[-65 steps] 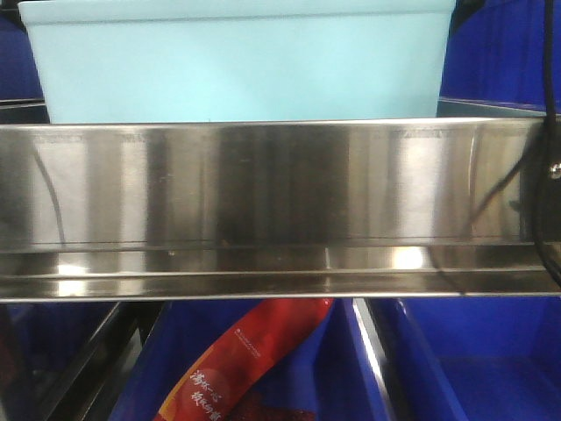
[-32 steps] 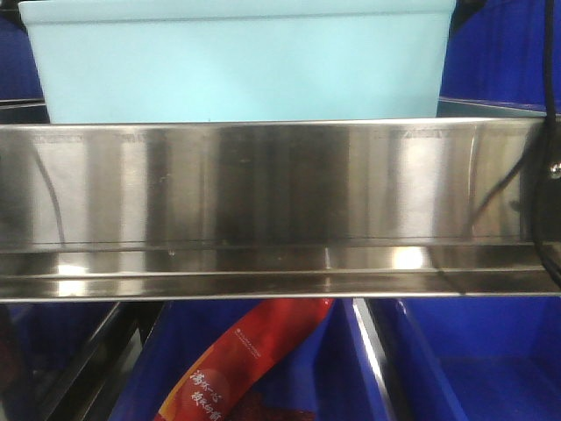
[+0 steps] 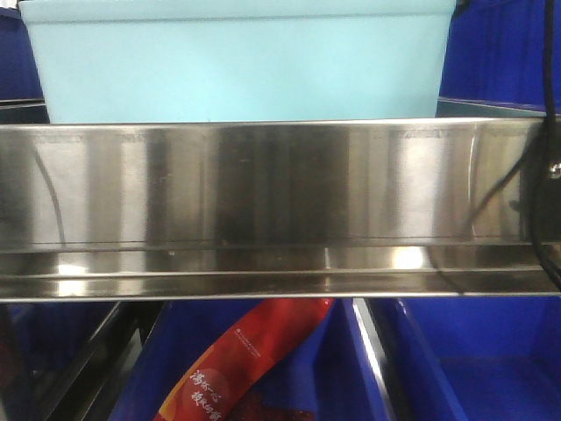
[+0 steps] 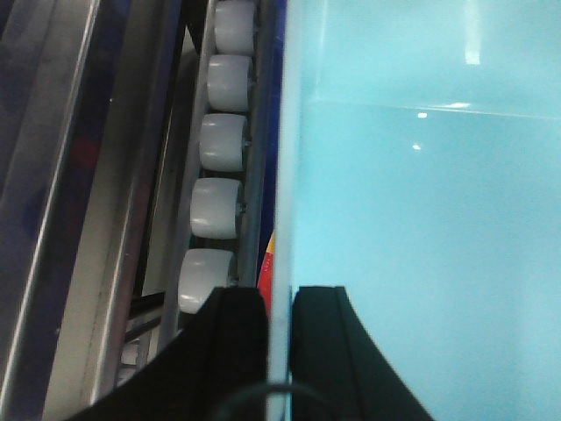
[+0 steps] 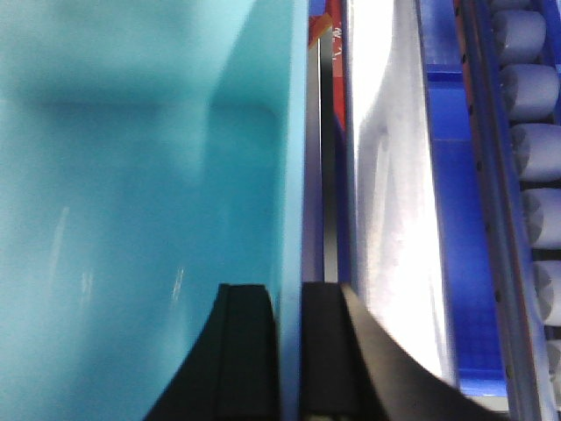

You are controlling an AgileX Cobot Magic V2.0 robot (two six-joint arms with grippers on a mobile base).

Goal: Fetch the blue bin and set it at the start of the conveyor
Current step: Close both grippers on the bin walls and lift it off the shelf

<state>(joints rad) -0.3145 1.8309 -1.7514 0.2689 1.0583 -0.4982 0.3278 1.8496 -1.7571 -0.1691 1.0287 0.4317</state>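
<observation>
From the front: only the outside of the blue bin (image 3: 237, 66), a plain pale wall filling 12 o'clock, its base hidden behind the stainless-steel shelf rail (image 3: 263, 202) stretched from 9 to 3 o'clock. Below the rail, dark blue crates (image 3: 456, 368) from 4 to 8 o'clock, a red packet (image 3: 241, 364) lying near 6 o'clock, and a black cable (image 3: 545, 175) hanging at 3 o'clock.

Shown only by the wrist cameras: both grippers and the bin's inside.

From the left wrist: the left gripper (image 4: 279, 351) at 6 o'clock, clamped on the bin's side wall, with one black finger (image 4: 238, 346) outside and its partner inside, both pressed to the thin rim. Smooth turquoise interior from 1 to 5 o'clock. Near the outer wall, a row of pale grey rollers (image 4: 215, 145) running from 12 toward 7 o'clock in a metal track, unseen from the front.

From the right wrist: the right gripper (image 5: 289, 351) at 6 o'clock, likewise closed tight across the opposite wall, with the interior now toward 9 o'clock. At 3 o'clock, more rollers along the edge, dark blue plastic beside them, and a bright glaring surface between that and the bin, too washed out to identify.
</observation>
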